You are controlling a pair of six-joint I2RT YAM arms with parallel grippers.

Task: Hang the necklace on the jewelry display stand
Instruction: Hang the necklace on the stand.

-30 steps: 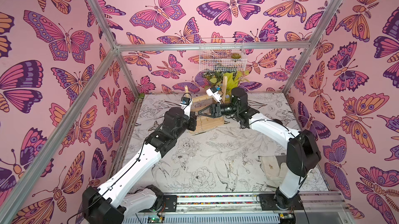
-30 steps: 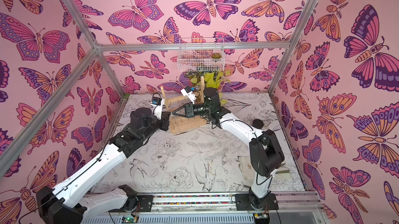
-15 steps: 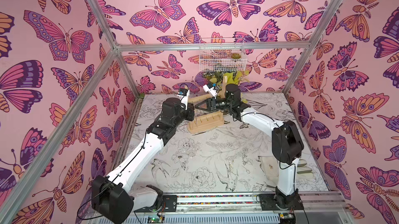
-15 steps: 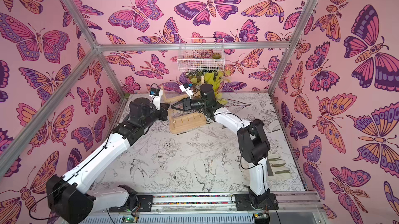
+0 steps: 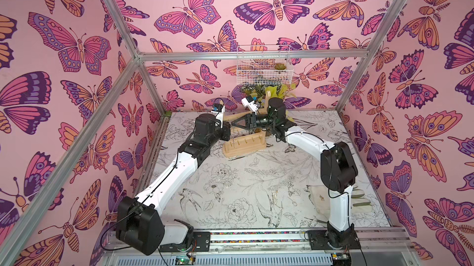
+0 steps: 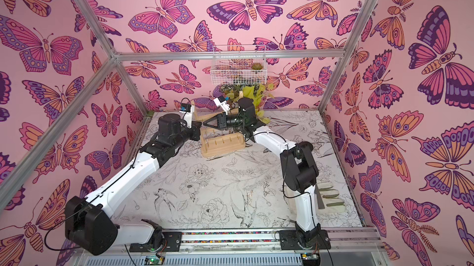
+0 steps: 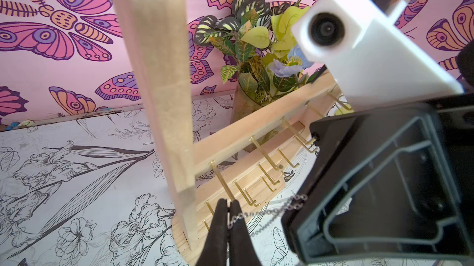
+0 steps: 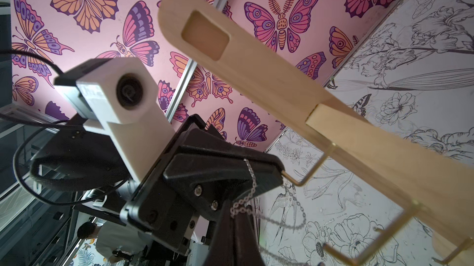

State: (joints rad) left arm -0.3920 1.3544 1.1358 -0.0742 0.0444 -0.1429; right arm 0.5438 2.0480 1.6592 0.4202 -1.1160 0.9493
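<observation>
The necklace [image 7: 266, 212] is a very fine chain that looks silvery, stretched short between my two grippers. In the left wrist view my left gripper [image 7: 228, 203] is shut on one end of it, right under the first gold hook [image 7: 222, 180] of the jewelry display stand [image 7: 159, 72]. My right gripper [image 8: 234, 207] is shut on the chain [image 8: 252, 182], and a loop [image 8: 295, 223] sags below it. In both top views the grippers [image 5: 229, 128] [image 6: 202, 125] meet tip to tip at the left post of the stand [image 5: 243, 146] [image 6: 221, 147]. The chain is too thin to show there.
A white wire basket [image 5: 264, 72] hangs on the back wall above a leafy plant [image 5: 280, 90] behind the stand. A pale glove [image 6: 331, 198] lies at the front right beside the right arm's base. Several gold hooks [image 8: 341, 254] stick out of the crossbars near both grippers.
Both grippers have moved back along the front of the stand, toward its left post. The right arm has folded in closer. Both have stayed shut.
</observation>
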